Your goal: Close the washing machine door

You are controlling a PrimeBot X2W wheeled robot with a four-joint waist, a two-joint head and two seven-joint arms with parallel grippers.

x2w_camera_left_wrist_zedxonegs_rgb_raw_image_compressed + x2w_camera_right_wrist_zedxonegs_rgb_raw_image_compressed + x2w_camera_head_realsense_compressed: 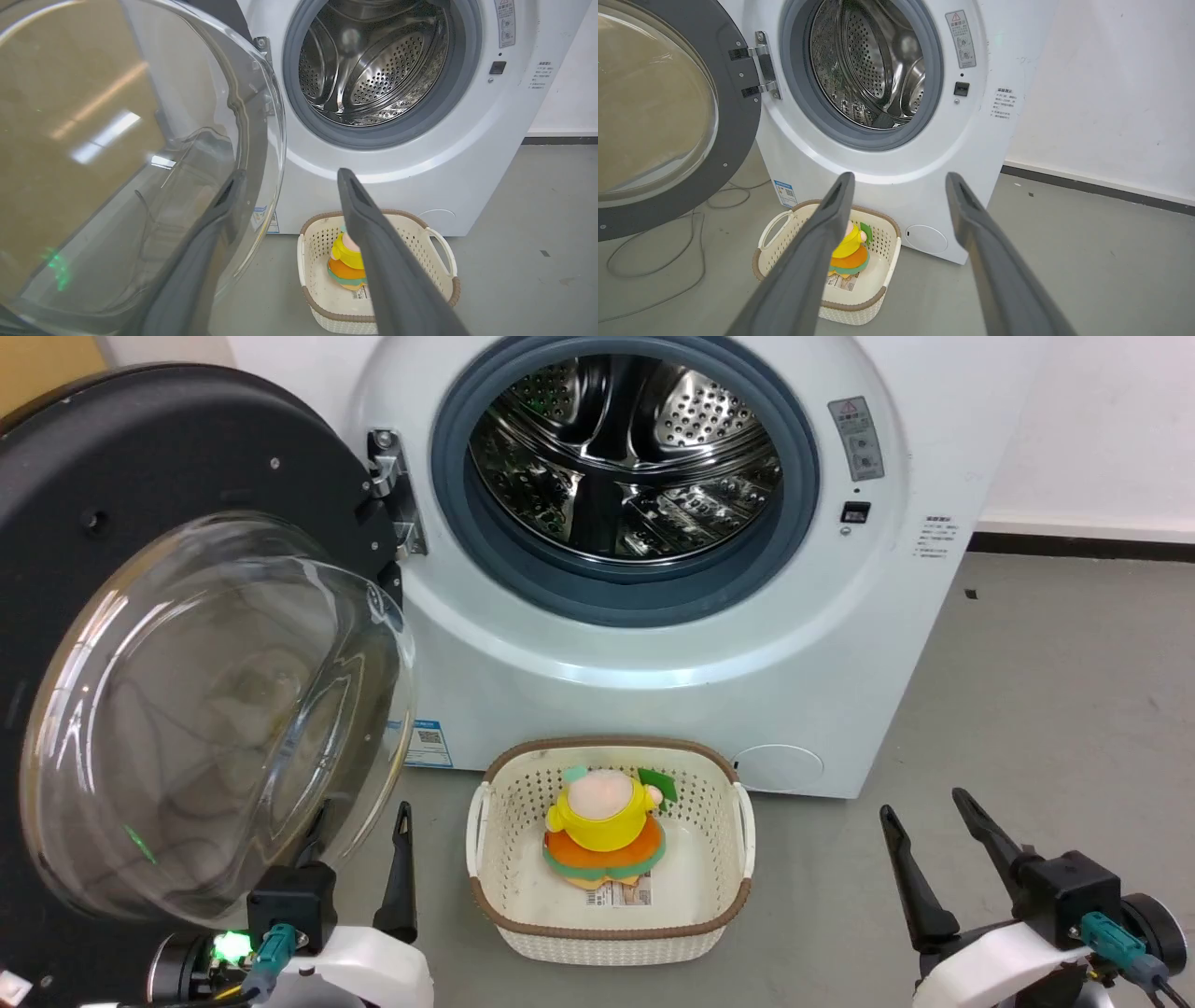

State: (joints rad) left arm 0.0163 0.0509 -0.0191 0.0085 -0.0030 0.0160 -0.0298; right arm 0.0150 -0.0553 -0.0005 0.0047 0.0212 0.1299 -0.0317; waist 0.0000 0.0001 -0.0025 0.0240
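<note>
Both pairs of jaws are standing apart and holding nothing. The left gripper (359,859) is sitting low, just beside the washing machine door (140,457). One of its fingers (317,831) is showing only through the bulging glass bowl (215,709), and I cannot tell if it is touching the glass. The right gripper (924,812) is hovering over the grey floor (1046,709), well apart from the washing machine (653,644).

That door is hanging wide open on its hinge (392,485) at the machine's left side, and its left edge is being cut off by the head view. The steel drum (625,457) is lying open to view inside the grey gasket (467,523).

A grey label (856,439) with a red warning triangle is sitting right of the opening, but its writing is too small to read. The same is true of the small print (936,537) further right. A blue sticker (428,742) low on the front is carrying a square code. In the white basket (495,915) on the floor, a yellow and orange toy (602,821) is lying on a printed tag (621,894), which is also unreadable.
</note>
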